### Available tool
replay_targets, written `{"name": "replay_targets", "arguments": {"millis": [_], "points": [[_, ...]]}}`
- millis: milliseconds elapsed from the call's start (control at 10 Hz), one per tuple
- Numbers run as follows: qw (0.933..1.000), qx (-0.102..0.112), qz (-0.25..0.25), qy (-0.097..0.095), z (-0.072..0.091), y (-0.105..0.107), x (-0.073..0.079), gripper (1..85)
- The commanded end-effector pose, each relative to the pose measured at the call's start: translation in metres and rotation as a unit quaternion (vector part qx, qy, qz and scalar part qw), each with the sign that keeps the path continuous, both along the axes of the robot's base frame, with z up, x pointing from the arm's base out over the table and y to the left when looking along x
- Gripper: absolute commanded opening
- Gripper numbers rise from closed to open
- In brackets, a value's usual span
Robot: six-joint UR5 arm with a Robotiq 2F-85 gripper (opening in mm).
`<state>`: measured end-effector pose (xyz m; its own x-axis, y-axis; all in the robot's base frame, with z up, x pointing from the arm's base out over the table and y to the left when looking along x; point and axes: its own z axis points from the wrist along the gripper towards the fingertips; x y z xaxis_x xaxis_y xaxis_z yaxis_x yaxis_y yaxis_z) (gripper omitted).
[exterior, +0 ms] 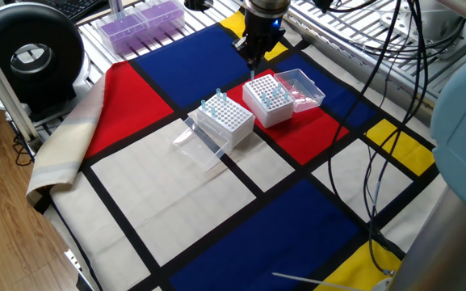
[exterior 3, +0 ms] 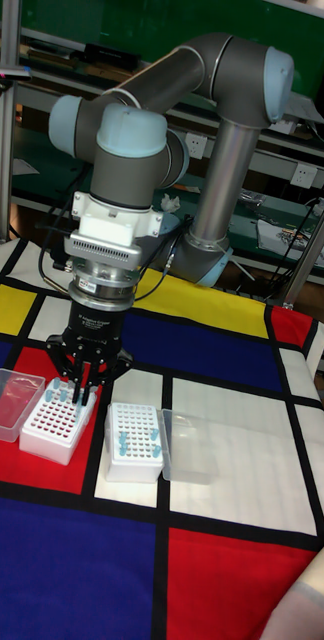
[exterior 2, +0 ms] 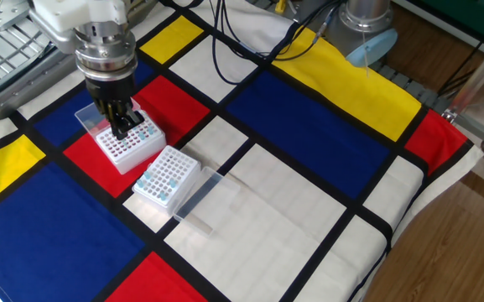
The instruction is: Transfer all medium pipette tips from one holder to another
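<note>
Medium pipette tips [exterior 3: 154,447] seen in both white racks, light-blue tops up. Taken left to right in the tall fixed view:

- Clear hinged lid [exterior 3: 6,398] lying open on a red panel of the colour-block cloth [exterior 3: 222,385], touching the left rack.
- Left rack [exterior 3: 54,428], red-ringed holes mostly bare, a few tips standing at its far edge.
- Gripper [exterior 3: 80,392] hanging straight above that rack's far edge, pointed down, dark fingers [exterior 3: 73,393] drawn near each other; could not tell whether clenched on a tip or on nothing, too small to make out.
- UR5 arm [exterior 3: 132,150] rising behind, grey with pale blue joint caps.
- Right rack [exterior 3: 132,443] just beside the left one, apart from it, tips lined along its two side edges.
- Second clear lid [exterior 3: 190,450] open flat, touching the right rack's right side.

Elsewhere, in one fixed view, a purple-tinted tip box [exterior: 142,20] well apart, off the cloth at the table's far left corner.
</note>
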<state>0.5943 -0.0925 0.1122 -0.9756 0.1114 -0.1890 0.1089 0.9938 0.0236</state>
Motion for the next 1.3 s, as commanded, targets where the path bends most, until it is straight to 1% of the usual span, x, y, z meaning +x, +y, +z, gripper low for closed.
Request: {"name": "replay_targets", "arguments": {"millis": [0,600,1200], "points": [[1.0000,0.005,-0.005,0.000,0.0049,0.0009,-0.0034,1.0],[0.9999,0.004,-0.010,-0.004,-0.0001,0.0030,-0.0079,1.0],[0.9999,0.004,-0.010,-0.006,-0.0002,0.0023,-0.0127,1.0]]}}
